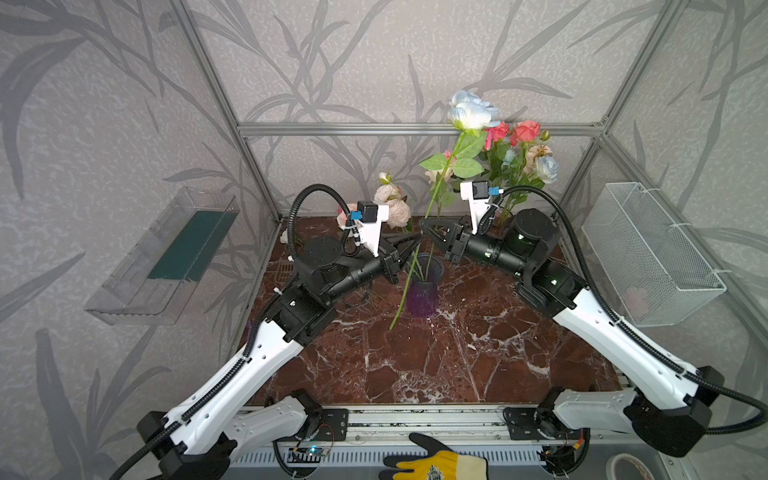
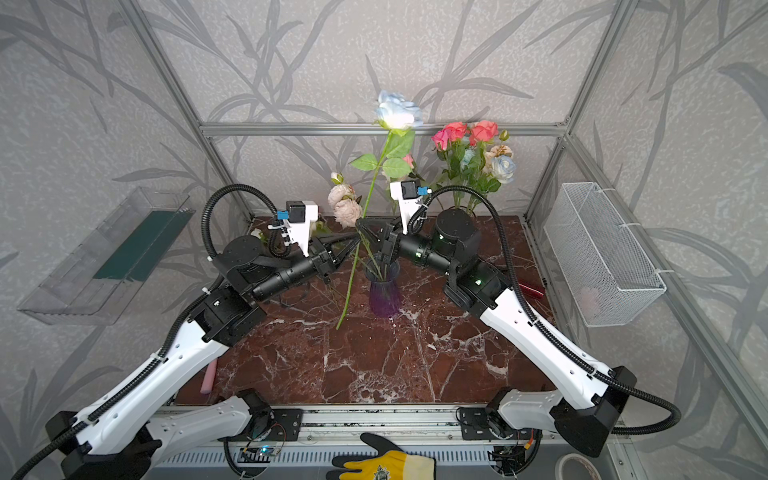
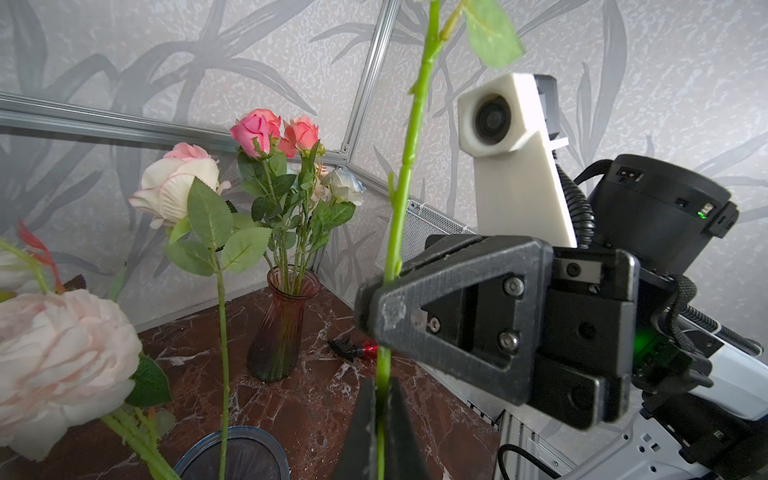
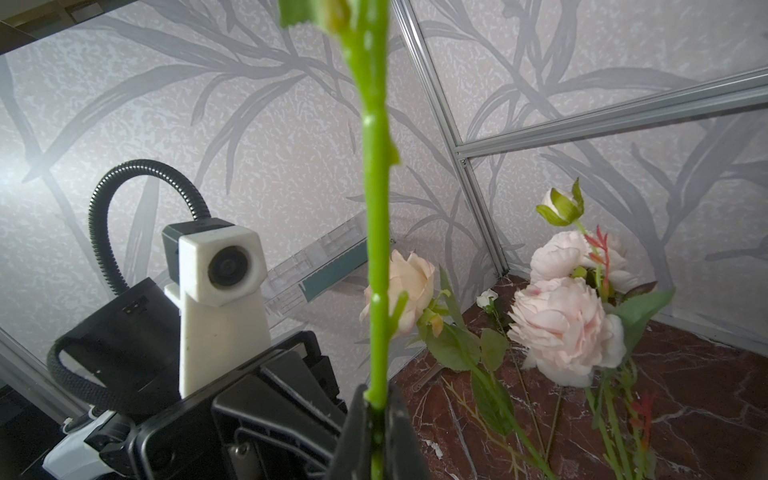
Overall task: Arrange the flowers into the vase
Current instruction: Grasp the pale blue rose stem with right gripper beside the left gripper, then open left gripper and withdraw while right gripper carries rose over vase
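The pale blue rose (image 1: pixel 473 110) has soft, layered petals and a long, thin green stem (image 4: pixel 376 228) with small knots and a few toothed leaves. It stands nearly upright in the air, a little tilted. Its lower end hangs over the table just beside the purple vase (image 1: pixel 422 291), not inside it. The left gripper (image 1: pixel 417 243) is closed on the stem, and the right gripper (image 1: pixel 424 227) is closed on the same stem a little higher. Their fingers are black, matte, triangle-shaped plastic. The purple vase is ribbed, see-through glass with a narrow waist and holds some stems. The table (image 1: pixel 415 374) is glossy dark red marble with white veins. At the back stand pink peonies (image 1: pixel 387 193) and a red glass vase (image 3: pixel 282 324) with roses. The walls carry grey, grainy wallpaper with a leaf pattern, set in metal frames.
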### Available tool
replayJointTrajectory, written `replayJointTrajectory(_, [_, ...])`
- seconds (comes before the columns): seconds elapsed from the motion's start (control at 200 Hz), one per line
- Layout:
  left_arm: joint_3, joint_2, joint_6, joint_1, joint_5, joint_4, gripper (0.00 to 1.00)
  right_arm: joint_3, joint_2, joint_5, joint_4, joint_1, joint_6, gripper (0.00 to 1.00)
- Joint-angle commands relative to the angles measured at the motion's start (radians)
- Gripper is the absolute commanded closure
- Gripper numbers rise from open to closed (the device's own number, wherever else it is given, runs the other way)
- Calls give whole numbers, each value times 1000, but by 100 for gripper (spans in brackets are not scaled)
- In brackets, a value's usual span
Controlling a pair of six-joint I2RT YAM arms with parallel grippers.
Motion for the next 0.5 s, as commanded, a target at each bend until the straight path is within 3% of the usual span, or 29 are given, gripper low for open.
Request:
replayJointTrajectory(0.0, [4, -4, 21, -6, -3, 28, 100, 22, -4, 19, 36, 0, -17, 95])
replayJointTrajectory(0.025, [3, -6, 23, -4, -8, 26, 98, 21, -5, 23, 36, 0, -20, 96])
replayJointTrajectory(0.13, [-12, -25, 29, -5, -36, 23, 59, 22, -8, 44, 26, 0, -42, 96])
replayJointTrajectory(0.19, [-21, -45, 29, -4, -59, 7, 46, 22, -12, 64, 16, 1, -64, 96])
replayJointTrajectory(0.335, [-70, -138, 52, -5, -104, -42, 40, 42, -29, 150, -46, 0, -170, 96])
replayJointTrajectory(0.495, [-159, -270, 81, -6, -227, -119, 39, 73, -34, 285, -87, -3, -309, 96])
